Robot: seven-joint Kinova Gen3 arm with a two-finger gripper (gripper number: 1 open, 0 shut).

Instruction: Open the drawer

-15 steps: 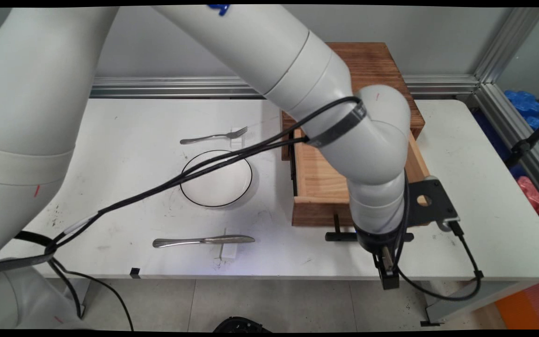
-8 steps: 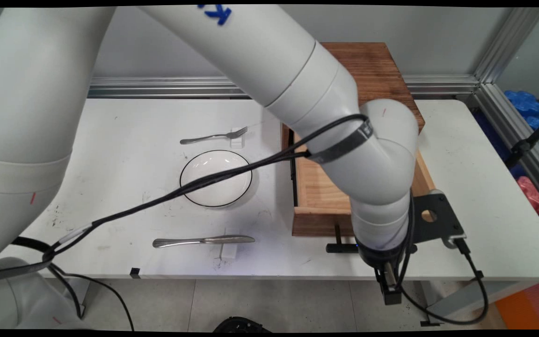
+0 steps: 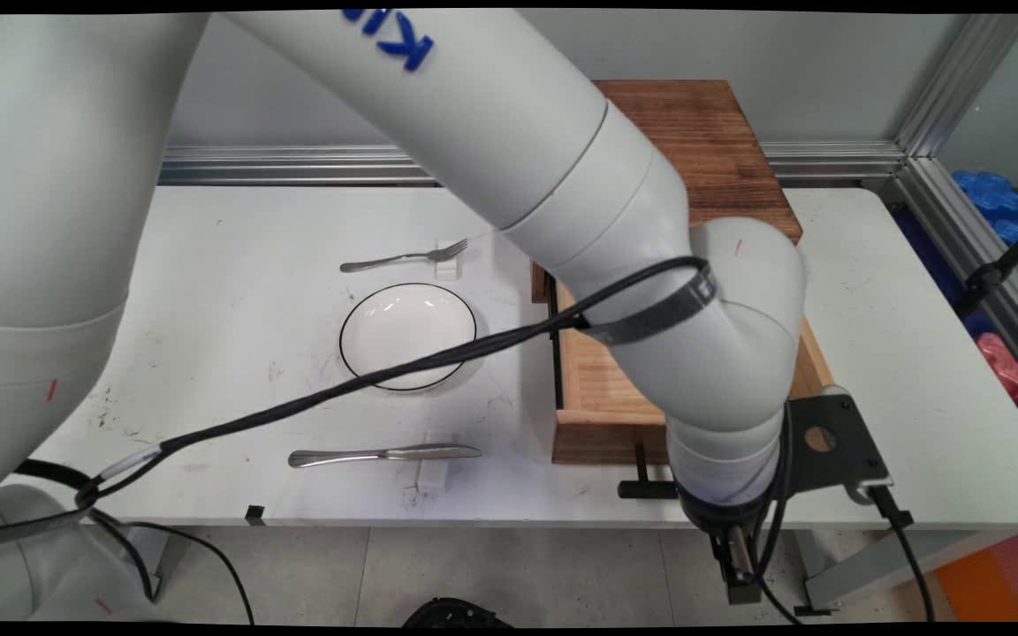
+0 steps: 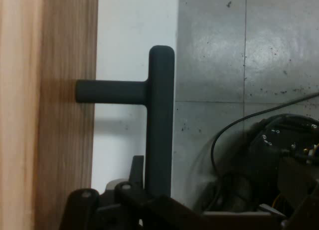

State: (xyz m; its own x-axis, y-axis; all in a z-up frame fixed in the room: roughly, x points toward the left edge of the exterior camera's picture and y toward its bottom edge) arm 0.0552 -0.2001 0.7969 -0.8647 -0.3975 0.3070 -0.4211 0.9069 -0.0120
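Drawer [image 3: 602,389] of light wood stands pulled out from a darker wooden cabinet [image 3: 695,150] at the right half of the white table [image 3: 235,265], its front panel reaching close to the table's near edge. A black T-shaped handle [image 4: 158,125] juts from that front panel, and the gripper [image 4: 144,190] sits at the handle's bar, pointing down past the table edge; in the hand view the bar runs straight into the black linkage at the bottom, but the fingers are open, not closed around it. In the main view the arm's wrist covers most of the handle [image 3: 646,488], leaving only its left end showing. Left of the drawer lies a white plate [image 3: 407,336] with a dark rim, a fork [image 3: 403,258] beyond it on a small white rest, and a knife [image 3: 383,455] nearer the table's front edge, also on a white rest. Black cables hang from the arm across the plate.
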